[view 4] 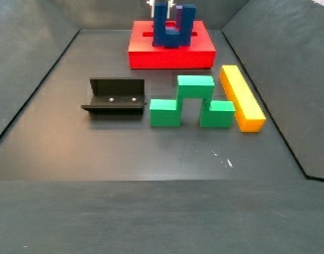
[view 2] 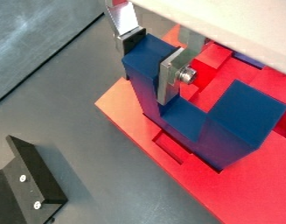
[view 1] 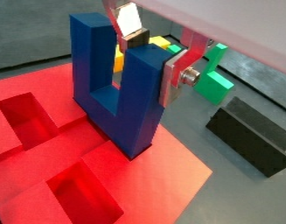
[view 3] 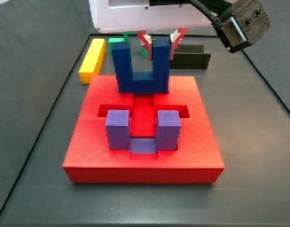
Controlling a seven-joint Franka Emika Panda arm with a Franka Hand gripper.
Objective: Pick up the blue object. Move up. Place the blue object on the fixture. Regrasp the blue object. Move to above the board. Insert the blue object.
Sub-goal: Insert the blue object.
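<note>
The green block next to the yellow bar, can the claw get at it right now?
Probably not yet: the claw is over the red board, shut on the blue U-shaped block. Above the green block nothing stands in the way.

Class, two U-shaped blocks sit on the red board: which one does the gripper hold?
The deep-blue U-shaped block at the red board's far end; the gripper clamps one upright prong. The purple U-shaped block sits seated in a recess, untouched.

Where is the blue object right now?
In a side view the blue object stands prongs-up at the board's far end, behind the purple block, with the gripper closed on one prong.
</note>
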